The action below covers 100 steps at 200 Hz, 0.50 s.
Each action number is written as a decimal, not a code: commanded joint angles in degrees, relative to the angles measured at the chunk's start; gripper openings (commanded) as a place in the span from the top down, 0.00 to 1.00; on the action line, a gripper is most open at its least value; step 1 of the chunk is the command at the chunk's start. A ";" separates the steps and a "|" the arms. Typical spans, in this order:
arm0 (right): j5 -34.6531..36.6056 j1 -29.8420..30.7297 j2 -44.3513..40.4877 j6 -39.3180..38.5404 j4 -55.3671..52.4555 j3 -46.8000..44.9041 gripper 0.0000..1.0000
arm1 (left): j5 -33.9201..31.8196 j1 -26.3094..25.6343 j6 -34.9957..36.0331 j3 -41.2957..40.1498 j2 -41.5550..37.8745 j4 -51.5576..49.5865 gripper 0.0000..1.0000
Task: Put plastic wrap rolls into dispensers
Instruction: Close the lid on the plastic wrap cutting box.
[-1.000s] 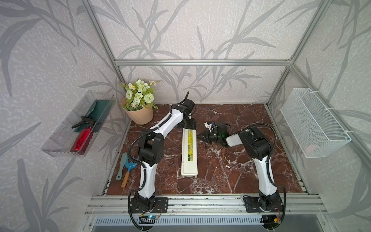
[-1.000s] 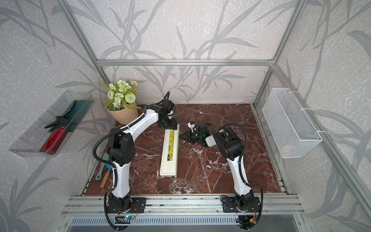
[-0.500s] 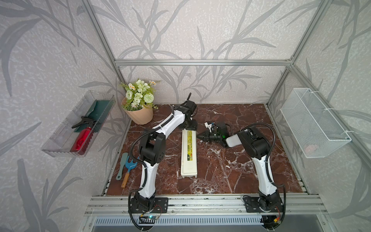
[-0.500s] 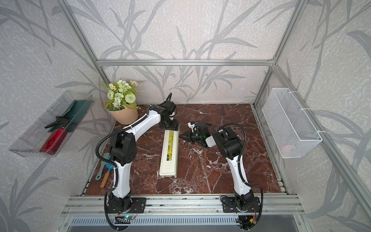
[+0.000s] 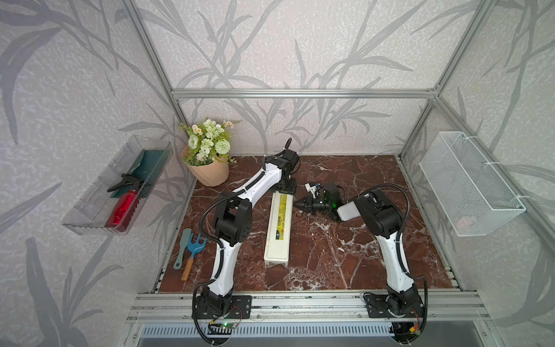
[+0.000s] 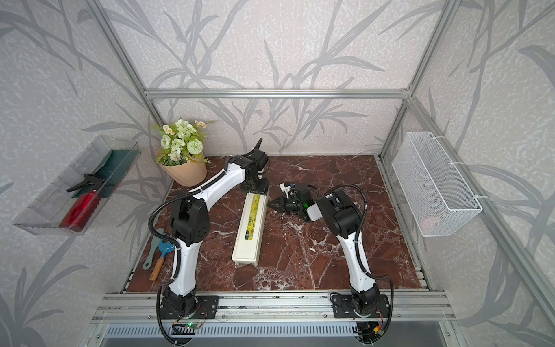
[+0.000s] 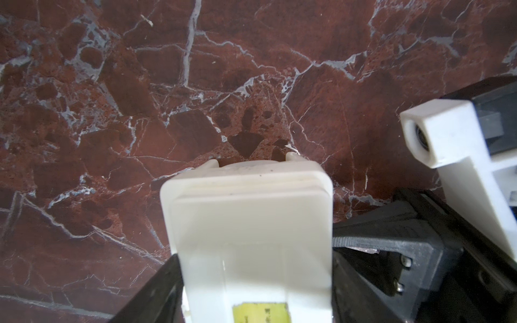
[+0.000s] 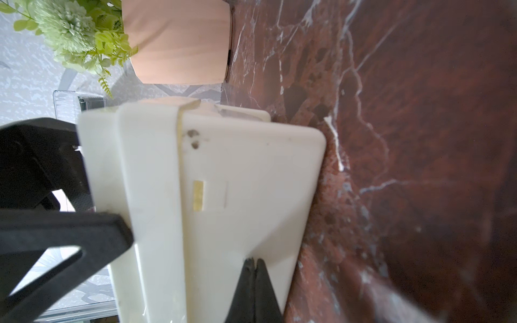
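Marble tabletop: left jaws since closed onto dispenser far end.

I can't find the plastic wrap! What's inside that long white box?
The dispenser lies shut, label up, so its inside is hidden. Only a pale rounded bit peeks out at its end; whether that is a roll cannot be told.

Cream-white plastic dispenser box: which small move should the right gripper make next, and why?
Probably nudge the shut right gripper up under the lid to pry it: its tips touch the side of the closed cream-white plastic dispenser box, whose far end the left gripper appears to clamp.
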 commanded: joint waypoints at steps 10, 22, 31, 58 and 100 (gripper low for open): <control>-1.05 0.52 2.13 3.37 6.90 0.27 1.00 | -3.86 -0.52 2.00 -0.29 3.90 -5.24 0.76; -0.86 0.56 2.47 3.45 7.28 0.63 1.00 | -3.39 -0.59 2.00 -0.66 4.19 -5.00 0.81; -0.40 0.61 2.63 3.60 7.49 0.59 1.00 | -3.26 -0.51 1.92 -0.72 4.59 -5.09 0.84; -0.26 0.88 2.83 3.99 7.60 1.53 1.00 | -1.99 -0.57 1.74 -0.81 5.98 -5.03 0.93; 0.43 1.01 4.32 5.30 9.66 2.68 1.00 | -1.54 -0.52 1.74 -1.27 7.06 -4.99 1.00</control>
